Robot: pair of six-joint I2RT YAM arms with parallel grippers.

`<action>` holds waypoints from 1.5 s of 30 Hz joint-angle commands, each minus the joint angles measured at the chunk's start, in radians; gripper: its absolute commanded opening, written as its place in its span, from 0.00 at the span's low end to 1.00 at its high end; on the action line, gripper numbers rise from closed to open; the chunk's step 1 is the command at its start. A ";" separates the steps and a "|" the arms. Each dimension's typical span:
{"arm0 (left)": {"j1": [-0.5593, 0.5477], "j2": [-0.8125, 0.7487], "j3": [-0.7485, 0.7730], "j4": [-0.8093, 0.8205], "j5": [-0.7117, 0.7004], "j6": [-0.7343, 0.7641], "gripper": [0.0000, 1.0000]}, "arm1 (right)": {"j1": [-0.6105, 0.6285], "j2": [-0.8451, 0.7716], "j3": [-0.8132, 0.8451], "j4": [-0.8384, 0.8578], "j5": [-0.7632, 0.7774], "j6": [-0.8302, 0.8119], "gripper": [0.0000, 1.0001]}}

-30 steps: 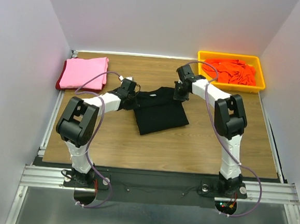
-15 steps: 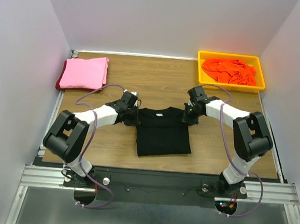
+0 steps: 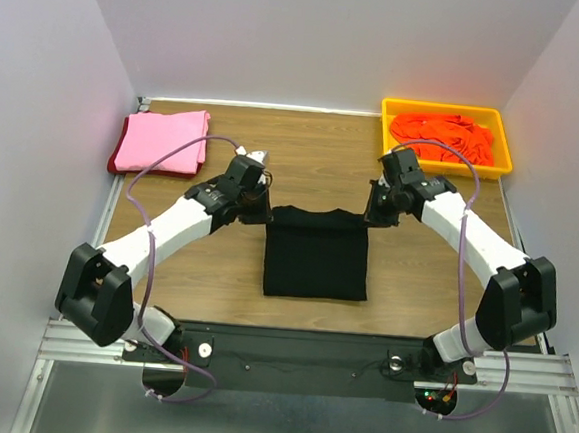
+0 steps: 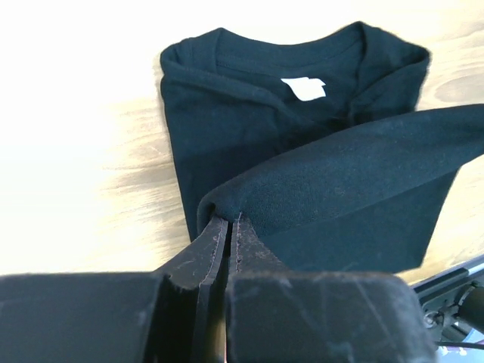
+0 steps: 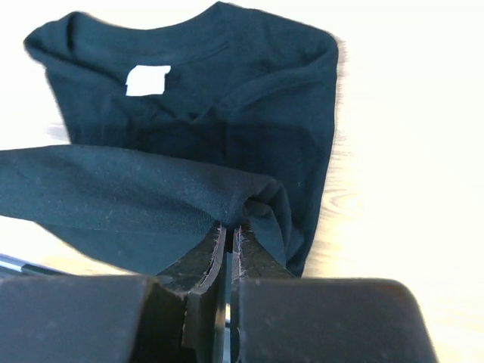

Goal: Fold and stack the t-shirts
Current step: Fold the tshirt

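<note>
While both claws pinch it, a plain black short-sleeved cloth t-shirt lies folded into a neat rectangle near the middle of the brown wooden desk, somewhat toward the near edge. Along its far edge, a fold of the cloth is lifted and stretched between the two claws. The left claw, black with two fingers, is closed tight on the far left corner of that fold. Its wrist camera shows the cloth bunched right at the fingertips. The right claw is closed the same way on the far right corner. Beneath the lifted fold, the lower layer rests flat on the desk, with its round collar and a small white label inside the neck facing up.

At the far left corner of the desk, a folded pink cloth t-shirt sits on a dark red cloth t-shirt, of which only a thin edge shows. At the far right corner stands a rectangular yellow plastic tray with crumpled bright orange cloth t-shirts heaped in it. Both are well apart from the black shirt.
</note>
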 commanded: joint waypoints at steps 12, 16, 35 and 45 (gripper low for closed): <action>0.009 0.144 0.066 0.173 -0.061 0.179 0.00 | -0.026 0.123 0.066 0.039 0.166 -0.036 0.01; 0.011 0.215 0.097 0.240 -0.147 0.202 0.00 | -0.053 0.194 0.055 0.098 0.163 -0.053 0.01; 0.012 0.244 0.088 0.329 -0.147 0.231 0.03 | -0.079 0.079 0.009 0.113 0.218 0.036 0.01; 0.012 0.318 0.097 0.349 -0.110 0.250 0.04 | -0.081 0.096 -0.064 0.121 0.266 0.079 0.01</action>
